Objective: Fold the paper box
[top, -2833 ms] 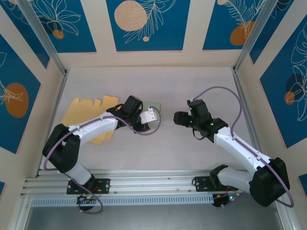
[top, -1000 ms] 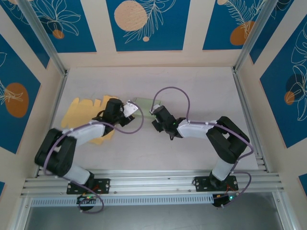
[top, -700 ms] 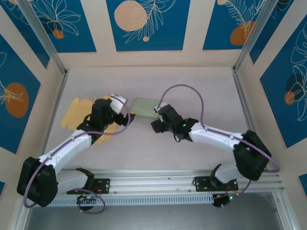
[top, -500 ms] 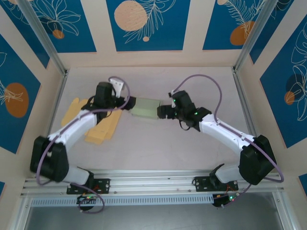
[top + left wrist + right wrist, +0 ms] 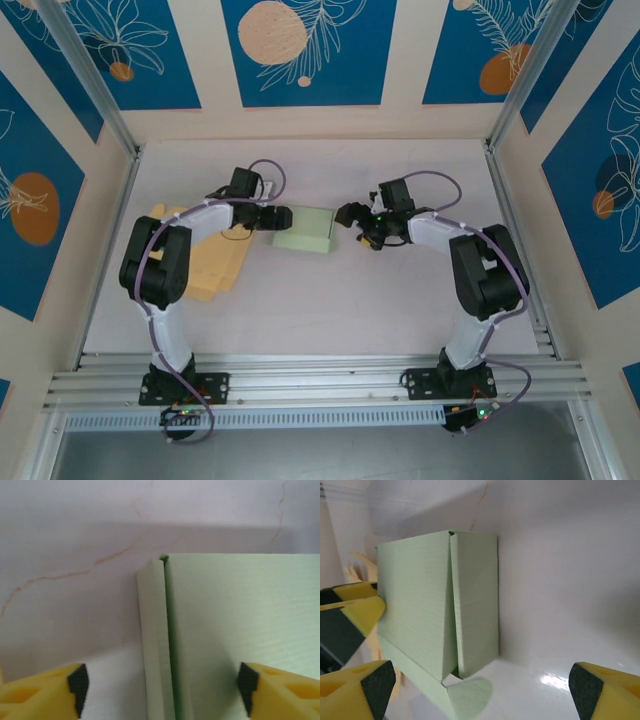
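**Pincers apart, flanking the half-folded green box**

Left pincer [image 5: 282, 216]: jaws apart, nothing clamped. In its wrist view the yellow fingers [image 5: 40, 695] straddle the box's near edge, one off to the side over the table, the other over the green panel. Right pincer [image 5: 345, 213]: jaws also wide apart, empty, just beside the opposite side of the box and facing it.

Paper box [image 5: 303, 230] sits mid-table between the two pincers. It is pale green and already squared into a sleeve. A narrow side flap [image 5: 156, 640] runs along one edge with a visible seam. A rounded tab [image 5: 470, 694] sticks out loose at the box's lower corner in the right wrist view. Yellow flat blanks [image 5: 205, 265] lie left of the box, partly under the left arm. Table [image 5: 400, 300] is pale, with faint crack-like lines.

Step in hand, my read: brace the box and close an end.
- Left pincer should pin the wall so the box can't slide, with a light squeeze only, since paper crushes easily.
- Right pincer should push the loose tab along its crease, straight in, not skewed.
- Risk: the box skids or the sleeve collapses flat.
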Robot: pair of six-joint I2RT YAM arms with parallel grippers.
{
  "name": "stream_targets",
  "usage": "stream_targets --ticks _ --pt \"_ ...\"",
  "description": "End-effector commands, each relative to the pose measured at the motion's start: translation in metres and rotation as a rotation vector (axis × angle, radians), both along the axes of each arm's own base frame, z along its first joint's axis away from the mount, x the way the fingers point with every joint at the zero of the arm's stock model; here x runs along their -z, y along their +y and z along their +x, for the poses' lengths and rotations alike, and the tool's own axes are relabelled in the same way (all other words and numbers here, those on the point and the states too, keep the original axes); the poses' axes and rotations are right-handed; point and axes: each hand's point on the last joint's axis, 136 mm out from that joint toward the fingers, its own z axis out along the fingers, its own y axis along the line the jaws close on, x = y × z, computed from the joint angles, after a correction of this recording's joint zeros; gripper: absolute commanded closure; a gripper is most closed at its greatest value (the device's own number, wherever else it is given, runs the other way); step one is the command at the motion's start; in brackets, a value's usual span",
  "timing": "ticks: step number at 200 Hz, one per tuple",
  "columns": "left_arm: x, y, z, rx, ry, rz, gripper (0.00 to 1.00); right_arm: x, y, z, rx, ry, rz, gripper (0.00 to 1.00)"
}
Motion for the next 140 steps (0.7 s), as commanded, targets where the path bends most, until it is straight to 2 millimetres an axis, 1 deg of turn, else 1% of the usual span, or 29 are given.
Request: stream_targets --ticks 1,13,22,32,41,62,75,89,98,119,140 --pt "0.015 0.007 -0.008 -0.032 0.069 -0.033 0.30 -0.006 0.019 0.004 -0.026 0.017 0.144 0.08" --pt "0.025 0.012 -0.012 -0.056 0.094 -0.053 0.41 0.001 0.022 0.006 -0.029 0.024 0.161 0.08" --pt "0.031 0.013 -0.014 -0.070 0.111 -0.073 0.44 0.007 0.025 0.006 -0.031 0.034 0.172 0.08" --pt "0.036 0.015 -0.015 -0.081 0.128 -0.091 0.53 0.012 0.027 0.007 -0.038 0.033 0.191 0.09" --pt "0.041 0.016 -0.017 -0.088 0.145 -0.105 0.57 0.017 0.030 0.008 -0.042 0.034 0.207 0.09" --pt "0.050 0.019 -0.016 -0.118 0.190 -0.186 0.78 0.027 0.035 0.011 -0.051 0.037 0.232 0.09" --pt "0.053 0.021 -0.014 -0.139 0.220 -0.263 0.87 0.031 0.040 0.013 -0.061 0.036 0.250 0.10" --pt "0.056 0.025 -0.013 -0.155 0.247 -0.319 0.90 0.034 0.045 0.015 -0.073 0.034 0.272 0.10" --pt "0.059 0.028 -0.013 -0.160 0.259 -0.331 0.94 0.035 0.049 0.017 -0.082 0.030 0.286 0.10" --pt "0.063 0.032 -0.012 -0.167 0.282 -0.368 0.99 0.040 0.057 0.022 -0.095 0.025 0.298 0.11" --pt "0.065 0.032 -0.011 -0.161 0.294 -0.393 1.00 0.039 0.066 0.027 -0.117 0.005 0.311 0.12"
